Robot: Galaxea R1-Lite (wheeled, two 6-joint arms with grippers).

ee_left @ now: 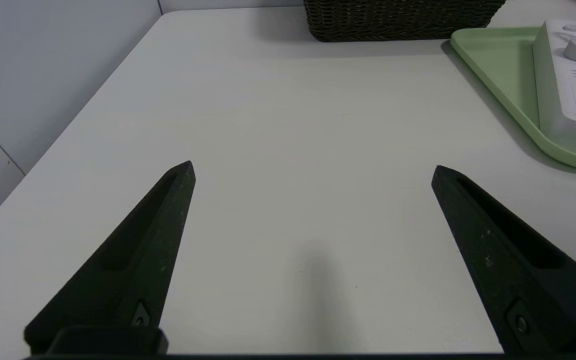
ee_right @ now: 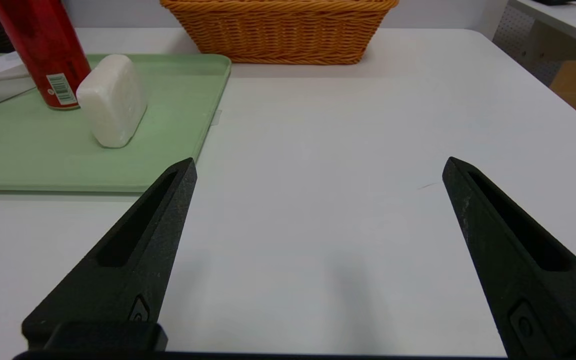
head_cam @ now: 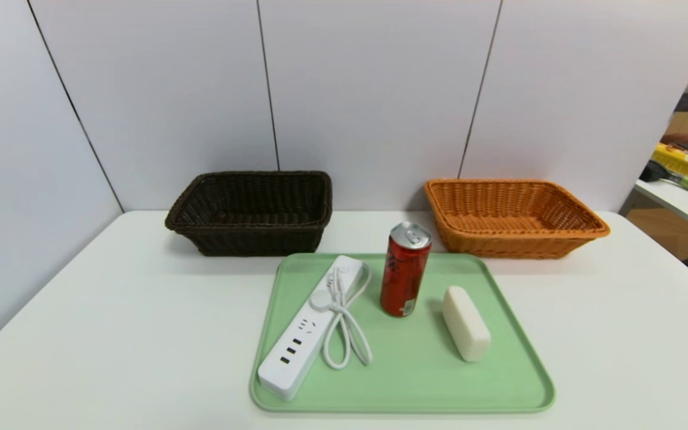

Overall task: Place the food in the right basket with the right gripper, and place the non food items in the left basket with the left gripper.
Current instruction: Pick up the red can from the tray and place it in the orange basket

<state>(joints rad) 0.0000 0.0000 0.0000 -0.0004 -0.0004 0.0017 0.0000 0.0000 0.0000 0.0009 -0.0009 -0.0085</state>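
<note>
Both claws stand wide apart and hold nothing: the left gripper (ee_left: 313,170) hovers over bare table (ee_left: 288,150) left of the green tray (ee_left: 498,65), and the right gripper (ee_right: 318,165) hovers over the table to its right. On the tray lie a white power strip (head_cam: 311,325) with its cord, a red can (head_cam: 405,270) standing upright, and a white bar (head_cam: 466,322). The dark basket (head_cam: 251,212) waits behind on the left, the orange basket (head_cam: 514,218) on the right. To start well, the right gripper should close on the can's middle, keeping it upright, and clear the white bar just beside it.
</note>
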